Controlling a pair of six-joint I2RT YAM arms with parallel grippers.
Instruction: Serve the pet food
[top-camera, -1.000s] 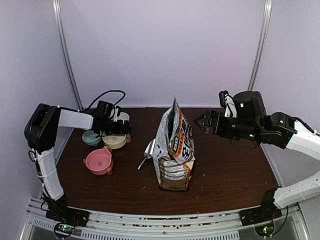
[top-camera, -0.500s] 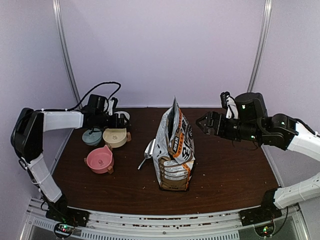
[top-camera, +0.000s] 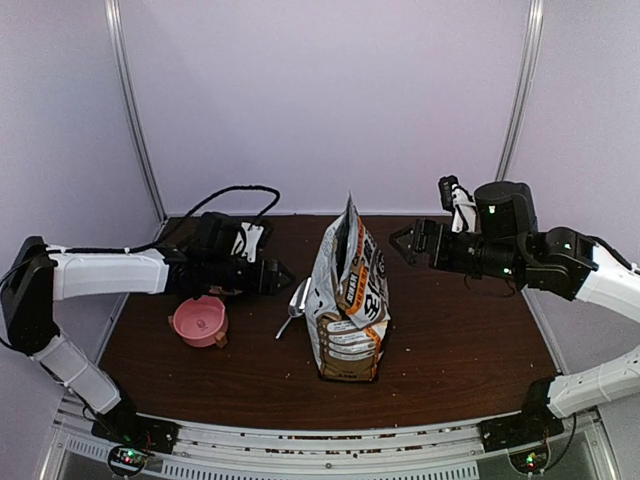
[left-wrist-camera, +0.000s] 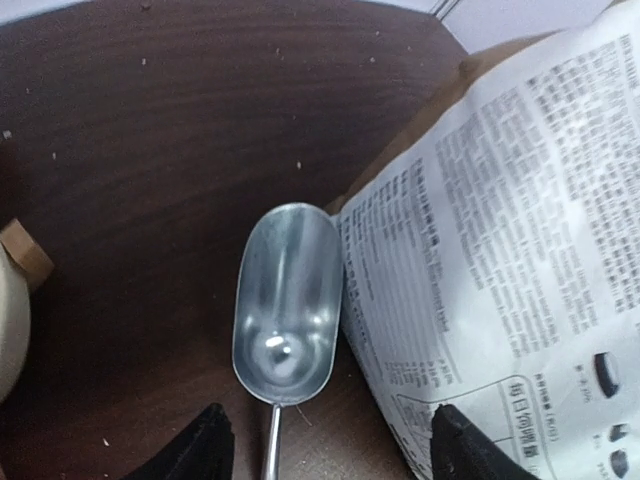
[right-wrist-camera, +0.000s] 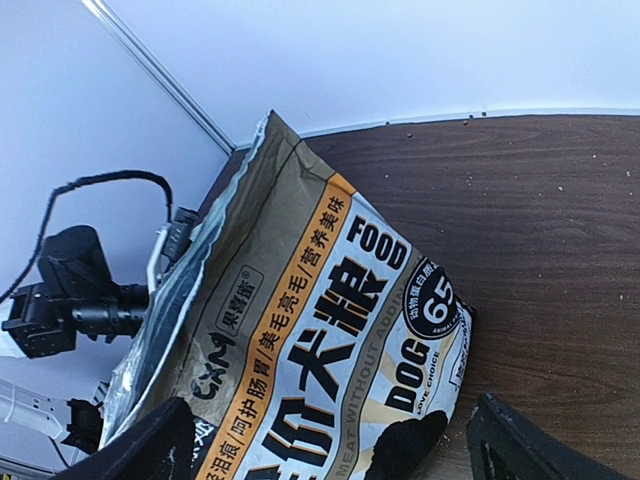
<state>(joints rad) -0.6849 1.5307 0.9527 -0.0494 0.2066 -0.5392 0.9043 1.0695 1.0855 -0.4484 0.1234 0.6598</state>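
1. Your left claw (left-wrist-camera: 332, 445) hangs low over the bench with its fingers spread, still above the thin handle of the shiny metal scoop (left-wrist-camera: 285, 305). It pinches nothing yet.
2. Your right claw (top-camera: 402, 242) hovers in the air, spread and empty, just right of the top of the bag.
3. The scoop lies empty on the bench, its bowl against the left side of the upright orange, black and white printed foil bag (top-camera: 350, 300).
4. No pet food shows; I judge that it sits inside the bag. The pink round bowl (top-camera: 198, 322), near left, looks empty, so grasping, scooping and pouring all remain.
5. The dark brown wooden bench (top-camera: 450, 340) carries scattered crumbs, with pale lilac walls (top-camera: 330, 100) behind.
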